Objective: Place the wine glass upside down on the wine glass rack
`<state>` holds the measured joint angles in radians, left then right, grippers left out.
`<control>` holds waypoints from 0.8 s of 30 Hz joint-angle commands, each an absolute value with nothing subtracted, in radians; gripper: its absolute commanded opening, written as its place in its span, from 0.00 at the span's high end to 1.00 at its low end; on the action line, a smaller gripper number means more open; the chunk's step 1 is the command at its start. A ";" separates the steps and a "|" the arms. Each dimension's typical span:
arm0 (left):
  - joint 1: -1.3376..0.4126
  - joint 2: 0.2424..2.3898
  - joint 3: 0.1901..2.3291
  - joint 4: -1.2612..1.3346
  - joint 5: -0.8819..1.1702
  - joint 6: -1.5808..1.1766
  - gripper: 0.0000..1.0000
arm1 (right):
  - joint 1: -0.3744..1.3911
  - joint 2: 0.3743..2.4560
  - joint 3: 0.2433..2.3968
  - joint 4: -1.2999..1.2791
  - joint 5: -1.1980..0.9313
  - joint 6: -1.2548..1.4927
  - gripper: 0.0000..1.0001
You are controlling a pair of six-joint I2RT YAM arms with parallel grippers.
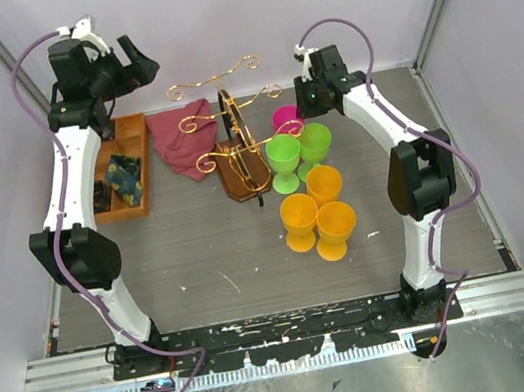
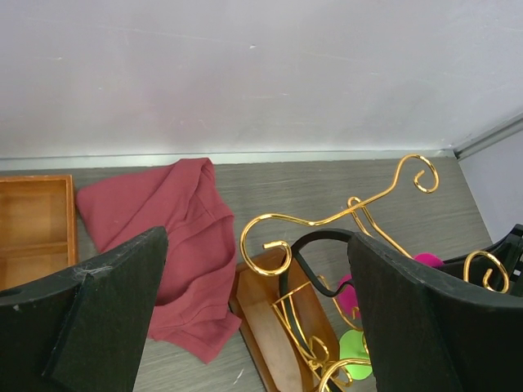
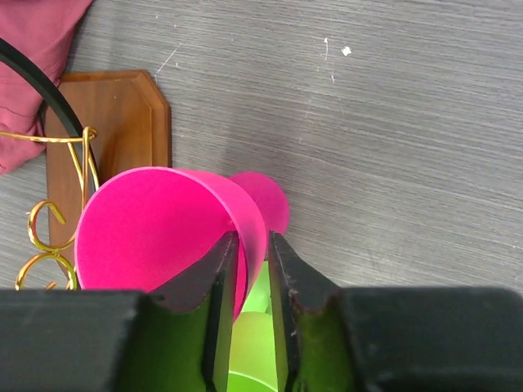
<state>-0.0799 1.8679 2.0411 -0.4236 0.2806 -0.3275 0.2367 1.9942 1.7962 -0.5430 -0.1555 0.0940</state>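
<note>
The wine glass rack [image 1: 229,126] is a gold wire stand with scroll arms on a brown wooden base, at the back middle of the table. It also shows in the left wrist view [image 2: 327,219] and its base in the right wrist view [image 3: 106,114]. A pink wine glass [image 1: 285,116] stands just right of the rack. My right gripper [image 1: 309,98] is closing on its rim [image 3: 155,229], one finger inside the bowl and one outside [image 3: 253,245]. My left gripper [image 1: 139,63] is open and empty, held high at the back left, pointing nearly level.
Two green goblets [image 1: 283,152] [image 1: 314,138] and three orange goblets [image 1: 324,183] stand in a cluster right of the rack. A red cloth [image 1: 175,135] lies left of the rack. An orange wooden compartment tray [image 1: 135,137] sits at the back left.
</note>
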 commanded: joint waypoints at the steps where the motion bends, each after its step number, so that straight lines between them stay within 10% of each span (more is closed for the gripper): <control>1: -0.075 1.846 2.045 -0.417 0.311 -0.341 0.02 | 0.236 1.989 1.851 -0.538 -0.149 0.072 0.78; 6: -0.072 1.846 2.067 -0.424 0.311 -0.342 0.02 | 0.236 1.988 1.862 -0.547 -0.113 0.051 0.99; 24: -0.073 1.800 2.132 -0.324 0.339 -0.606 0.02 | 0.235 1.823 1.946 -0.435 0.333 -0.067 0.99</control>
<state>-0.0765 1.8580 2.1376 -0.4065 0.3317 -0.4545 0.2344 1.9865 1.8793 -0.5838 0.2451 -0.0010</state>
